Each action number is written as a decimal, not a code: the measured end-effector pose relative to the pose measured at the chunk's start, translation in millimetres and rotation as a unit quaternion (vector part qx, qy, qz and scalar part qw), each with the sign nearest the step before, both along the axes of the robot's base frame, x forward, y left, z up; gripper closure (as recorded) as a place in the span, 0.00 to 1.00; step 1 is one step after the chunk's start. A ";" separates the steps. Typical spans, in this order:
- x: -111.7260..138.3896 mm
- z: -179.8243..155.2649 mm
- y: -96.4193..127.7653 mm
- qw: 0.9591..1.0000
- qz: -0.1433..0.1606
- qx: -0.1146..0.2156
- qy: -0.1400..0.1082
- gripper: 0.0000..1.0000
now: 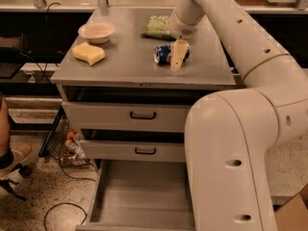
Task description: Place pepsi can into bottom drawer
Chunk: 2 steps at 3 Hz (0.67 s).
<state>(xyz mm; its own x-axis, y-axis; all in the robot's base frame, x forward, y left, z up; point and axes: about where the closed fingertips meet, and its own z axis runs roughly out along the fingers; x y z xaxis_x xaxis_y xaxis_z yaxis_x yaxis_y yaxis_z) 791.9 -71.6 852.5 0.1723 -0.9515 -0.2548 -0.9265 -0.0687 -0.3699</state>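
The gripper was down on the grey cabinet top, right at the pepsi can, its cream tip crossing the can's right half. Whether it was spread around the can or already clamped on it could not be told from this angle. The can lay on its side towards the front right of the top, silver end facing left. A green chip bag sat just behind it, and a pale bowl and a yellow sponge were well apart to the left.

The step in hand looked like the grasp itself. A can on its side rolls readily, so the grip should probably close squarely across the round body near its middle, not near an end. It should be firm before any lift, and the chip bag behind should stay out of the closing.

The bottom drawer stood pulled out below, its floor bare, under the two shut drawers with black handles. The robot's own bulky arm hid the drawer's right side. The carry would likely need to come out past the front edge of the top, then down, setting the can low on the visible left floor rather than dropping it.
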 end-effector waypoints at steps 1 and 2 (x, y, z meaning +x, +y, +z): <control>2.8 -2.2 -14.1 1.000 -0.017 0.000 0.004 0.16; 2.6 -6.8 -20.0 1.000 -0.023 0.002 0.011 0.40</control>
<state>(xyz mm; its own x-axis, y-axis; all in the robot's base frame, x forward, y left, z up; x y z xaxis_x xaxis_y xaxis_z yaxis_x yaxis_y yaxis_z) 794.5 -91.5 845.6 0.1221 -0.9575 -0.2613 -0.9368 -0.0242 -0.3491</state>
